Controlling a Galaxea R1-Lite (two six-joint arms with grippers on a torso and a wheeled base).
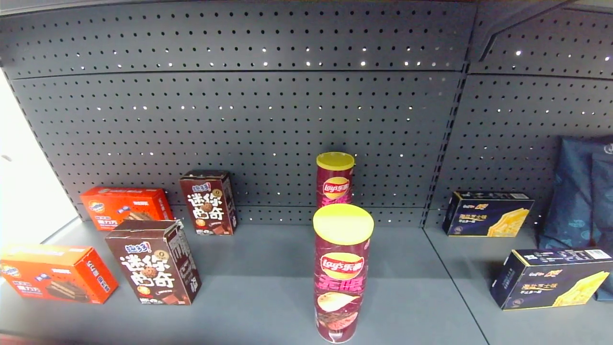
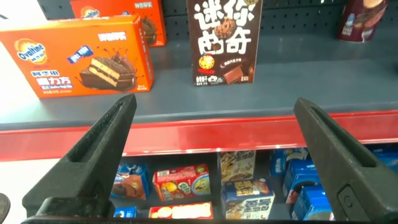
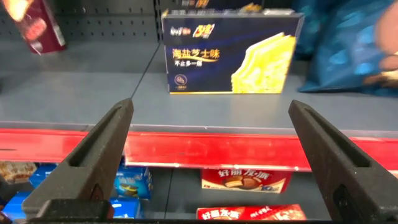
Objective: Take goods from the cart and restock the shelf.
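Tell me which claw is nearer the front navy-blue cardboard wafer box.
Right. The right claw sits off the shelf's red edge, facing the navy-blue cardboard wafer box; the left claw faces the brown cardboard cookie box at the other end.

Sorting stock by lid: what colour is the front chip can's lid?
Yellow lid on the front chip can, clearest in the head view.

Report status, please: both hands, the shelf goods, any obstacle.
Left hand open, empty. Right hand open, empty. Front chip can upright on shelf, brown box left of it, dark blue box right. Nothing blocking the shelf front.
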